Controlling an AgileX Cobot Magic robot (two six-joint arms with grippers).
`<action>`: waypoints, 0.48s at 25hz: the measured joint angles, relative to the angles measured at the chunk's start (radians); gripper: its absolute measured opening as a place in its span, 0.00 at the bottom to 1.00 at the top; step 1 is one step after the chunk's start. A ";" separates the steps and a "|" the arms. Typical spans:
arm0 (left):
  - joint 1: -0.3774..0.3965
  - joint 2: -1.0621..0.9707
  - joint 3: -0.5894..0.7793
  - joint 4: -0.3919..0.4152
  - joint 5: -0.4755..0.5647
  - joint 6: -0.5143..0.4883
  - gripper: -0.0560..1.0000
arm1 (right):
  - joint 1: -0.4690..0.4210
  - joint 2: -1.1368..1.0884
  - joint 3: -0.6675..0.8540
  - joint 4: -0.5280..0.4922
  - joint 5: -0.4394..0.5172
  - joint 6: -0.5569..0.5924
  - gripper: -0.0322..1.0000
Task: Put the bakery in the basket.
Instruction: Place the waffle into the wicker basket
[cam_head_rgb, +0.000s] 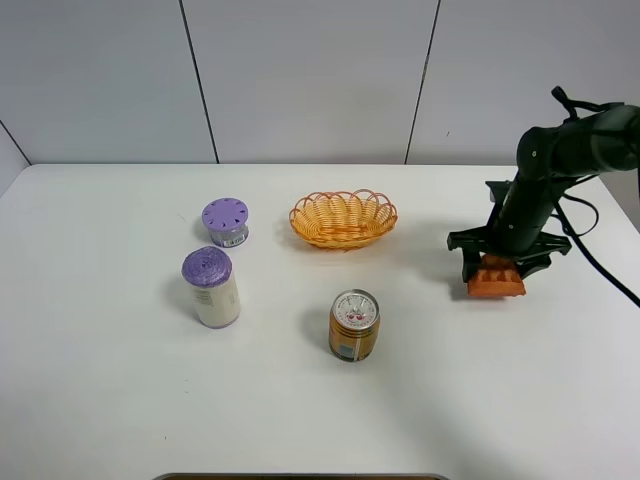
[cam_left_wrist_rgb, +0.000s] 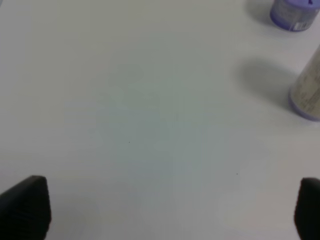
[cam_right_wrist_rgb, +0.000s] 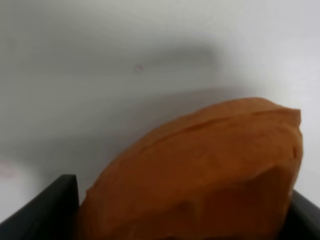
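Observation:
The bakery is an orange-brown waffle wedge at the right of the table, low at the tabletop. My right gripper reaches down over it. In the right wrist view the bakery fills the whole gap between the two black fingers, which press on both its sides. The basket, orange-yellow wicker with a looped rim, sits empty at the table's middle back, well left of the gripper. My left gripper is open and empty over bare table; it is out of the exterior high view.
A gold can stands in front of the basket. A white bottle with a purple lid and a short purple-lidded jar stand at the left; both also show in the left wrist view, the bottle and the jar.

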 joint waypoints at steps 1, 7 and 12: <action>0.000 0.000 0.000 0.000 0.000 0.000 0.99 | 0.000 -0.015 0.000 0.000 0.002 0.000 0.69; 0.000 0.000 0.000 0.000 0.000 0.000 0.99 | 0.000 -0.134 0.000 0.000 0.003 0.000 0.69; 0.000 0.000 0.000 0.000 0.000 0.000 0.99 | 0.000 -0.224 0.000 0.065 -0.037 -0.014 0.69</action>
